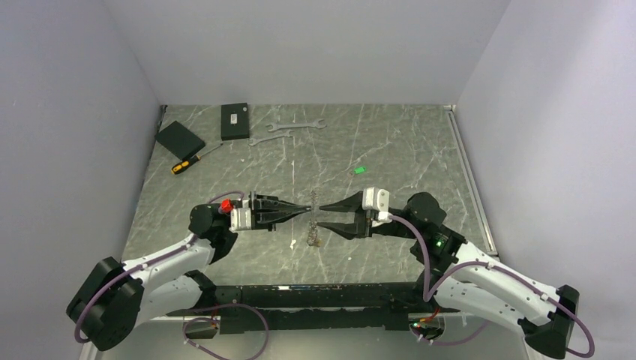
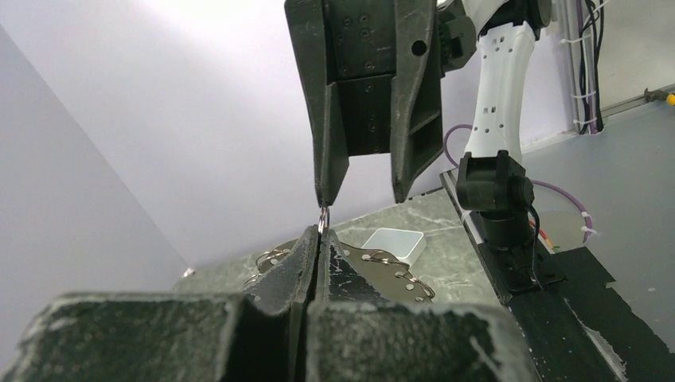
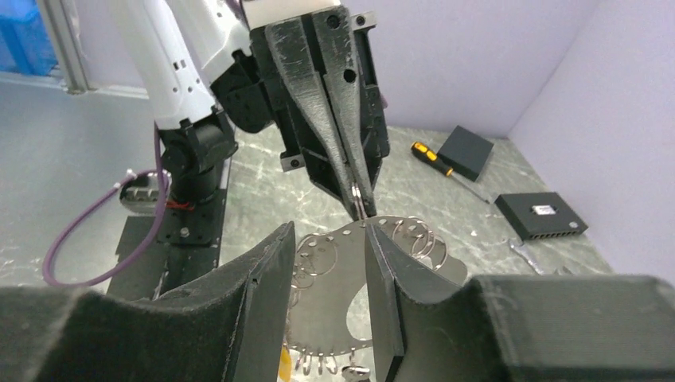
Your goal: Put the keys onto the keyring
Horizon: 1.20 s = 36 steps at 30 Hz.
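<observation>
Silvery keyring plate [image 3: 334, 306] apparently hangs vertically from left gripper [image 3: 357, 199].

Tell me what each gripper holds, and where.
The left gripper pinches a small metal ring by one edge, at the very fingertips. The right gripper is open, holding nothing.

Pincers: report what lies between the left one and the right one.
A small ring, pinched in the shut left pincer, right at one fingertip of the open right pincer. The left wrist view shows it.
</observation>
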{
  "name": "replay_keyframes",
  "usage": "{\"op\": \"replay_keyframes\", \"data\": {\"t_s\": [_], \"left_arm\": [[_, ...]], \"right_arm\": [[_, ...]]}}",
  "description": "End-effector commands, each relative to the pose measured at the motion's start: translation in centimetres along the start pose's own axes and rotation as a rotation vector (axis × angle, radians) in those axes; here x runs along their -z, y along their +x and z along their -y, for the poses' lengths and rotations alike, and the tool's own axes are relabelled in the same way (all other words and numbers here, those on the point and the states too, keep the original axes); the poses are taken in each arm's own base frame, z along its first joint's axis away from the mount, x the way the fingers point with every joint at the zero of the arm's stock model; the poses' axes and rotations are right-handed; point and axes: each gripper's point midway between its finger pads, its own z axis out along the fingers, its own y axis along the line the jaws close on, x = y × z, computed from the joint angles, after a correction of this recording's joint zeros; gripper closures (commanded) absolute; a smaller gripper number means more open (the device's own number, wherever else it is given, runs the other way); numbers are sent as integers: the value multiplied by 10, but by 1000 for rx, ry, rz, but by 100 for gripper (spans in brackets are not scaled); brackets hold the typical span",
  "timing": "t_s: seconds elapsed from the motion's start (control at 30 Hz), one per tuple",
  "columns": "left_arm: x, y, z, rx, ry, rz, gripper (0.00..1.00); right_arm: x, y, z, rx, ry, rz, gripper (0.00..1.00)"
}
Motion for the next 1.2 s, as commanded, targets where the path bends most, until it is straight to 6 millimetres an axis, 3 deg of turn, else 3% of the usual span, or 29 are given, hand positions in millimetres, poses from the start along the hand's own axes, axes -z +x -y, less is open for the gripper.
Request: {"op": "replay_keyframes", "data": {"t_s": [0.0,0.27,0.57,1.17], "left_arm": [[-13,-42,1,-111,63,116,100],[-20,-50,3,-104,95,127,100],[-23,-44,2,-93,105,120,100],[-25,-32,-6,-66,68,104,100]], "right_arm": [[0,-32,10,65,48,124,58],[-11,-35,13,75,21,136,66],[-12,-40,12,89,8,141,85],[-13,-51,4,89,-44,158,82]]}}
